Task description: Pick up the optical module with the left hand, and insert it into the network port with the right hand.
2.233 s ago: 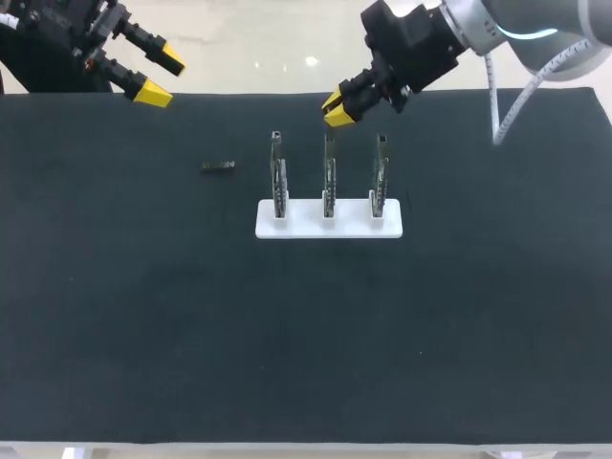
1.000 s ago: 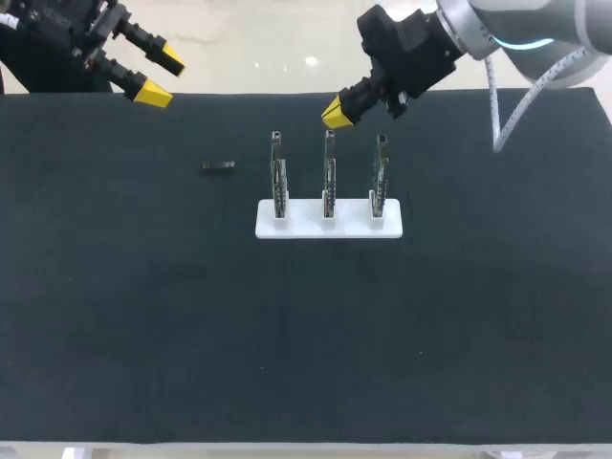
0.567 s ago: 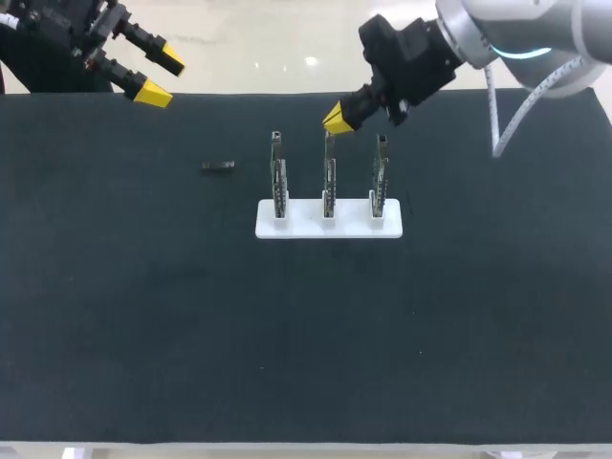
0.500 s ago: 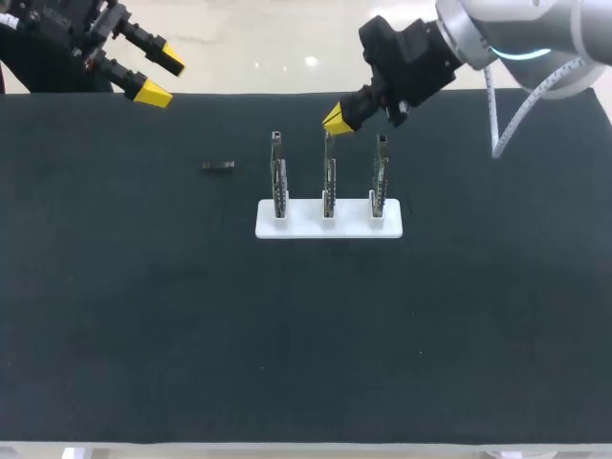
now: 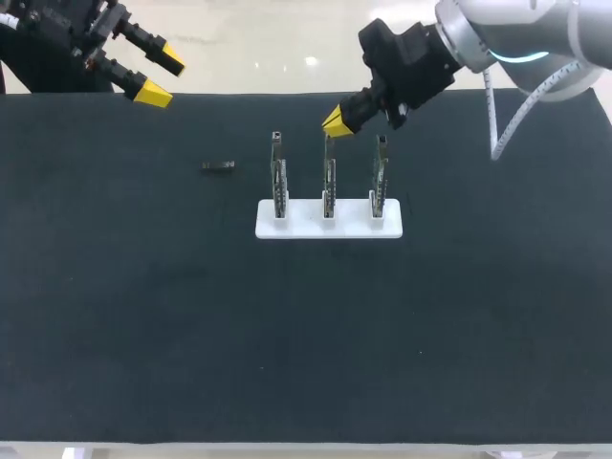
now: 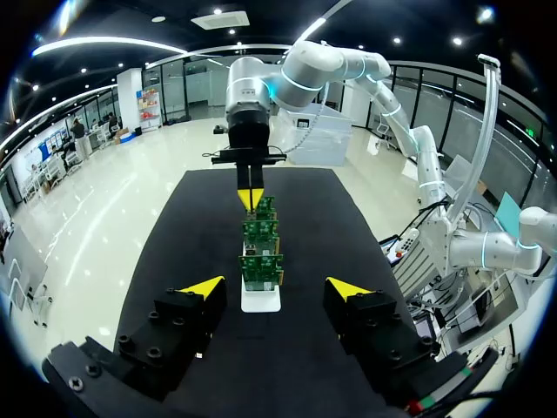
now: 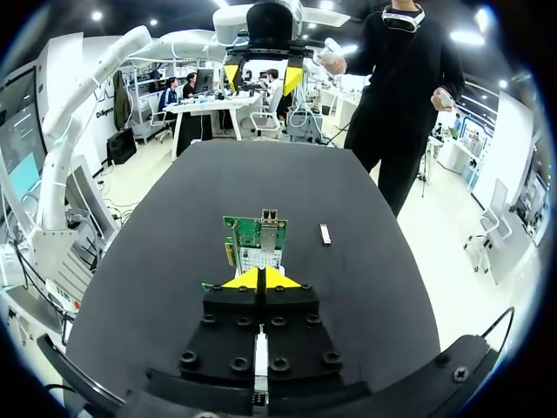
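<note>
Three network cards (image 5: 381, 177) stand upright in a row, slotted into a white stand (image 5: 328, 221) near the middle of the dark table (image 5: 306, 335). Off to the stand's left lies the optical module (image 5: 218, 165), small and dark, flat on the cloth. It's near the leftmost card (image 5: 277, 177) but clear of it, and nothing is touching it.

Left gripper (image 5: 158, 78) sits up at the far left corner, over the table's back edge, well apart from the module. Its two yellow-tipped fingers are spread wide with nothing between them. From the left wrist, the cards line up one behind another straight ahead of that gap.

Now the right gripper (image 5: 337, 120): it comes in from the far right and hangs just behind the top of the middle card (image 5: 328, 172). It's very close, but I can't tell whether it touches. Its yellow tips are pressed together into one wedge, and they hold nothing.

From the right wrist, the two tips meet in a single point. Just ahead of them stands a green card with the metal network port (image 7: 269, 217) at its top edge. The module shows there too, on the table beside that card and apart from it.
</note>
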Robot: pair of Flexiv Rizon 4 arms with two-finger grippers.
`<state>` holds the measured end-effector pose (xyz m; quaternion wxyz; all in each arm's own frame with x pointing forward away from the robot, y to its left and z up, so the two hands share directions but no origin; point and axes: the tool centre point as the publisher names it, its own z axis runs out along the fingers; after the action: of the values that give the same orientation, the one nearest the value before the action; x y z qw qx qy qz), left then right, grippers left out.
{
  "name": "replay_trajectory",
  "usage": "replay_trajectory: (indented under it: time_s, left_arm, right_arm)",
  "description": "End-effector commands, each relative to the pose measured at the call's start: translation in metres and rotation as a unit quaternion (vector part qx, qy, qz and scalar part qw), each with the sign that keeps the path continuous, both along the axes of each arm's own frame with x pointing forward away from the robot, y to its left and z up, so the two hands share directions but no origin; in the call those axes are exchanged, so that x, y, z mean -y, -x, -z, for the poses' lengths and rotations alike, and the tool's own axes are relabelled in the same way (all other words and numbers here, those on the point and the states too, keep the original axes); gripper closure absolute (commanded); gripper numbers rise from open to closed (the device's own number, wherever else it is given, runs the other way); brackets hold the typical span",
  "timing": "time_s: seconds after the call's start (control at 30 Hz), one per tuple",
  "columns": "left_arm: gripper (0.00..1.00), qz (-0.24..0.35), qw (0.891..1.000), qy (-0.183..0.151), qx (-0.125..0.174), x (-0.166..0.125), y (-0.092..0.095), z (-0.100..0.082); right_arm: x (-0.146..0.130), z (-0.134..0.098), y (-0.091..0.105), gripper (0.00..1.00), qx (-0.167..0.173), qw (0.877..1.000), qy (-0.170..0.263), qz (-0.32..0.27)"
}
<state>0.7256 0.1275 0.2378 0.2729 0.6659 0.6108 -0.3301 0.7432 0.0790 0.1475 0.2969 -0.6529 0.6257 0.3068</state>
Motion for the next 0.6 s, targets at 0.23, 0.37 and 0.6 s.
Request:
replay_trajectory:
  time_s: [0.23,0.37,0.6]
  left_arm:
    - [0.00,0.000,1.000,-0.002,-0.001,0.000,0.000,0.000]
    - [0.00,0.000,1.000,-0.002,-0.001,0.000,0.000,0.000]
    - [0.00,0.000,1.000,-0.002,-0.001,0.000,0.000,0.000]
  right_arm:
    - [0.007,-0.023,0.003,1.00,-0.007,1.000,0.014,-0.005]
    - [0.015,-0.033,0.005,1.00,-0.012,1.000,0.021,-0.005]
    - [0.036,-0.044,0.012,1.00,-0.013,0.999,0.036,0.006]
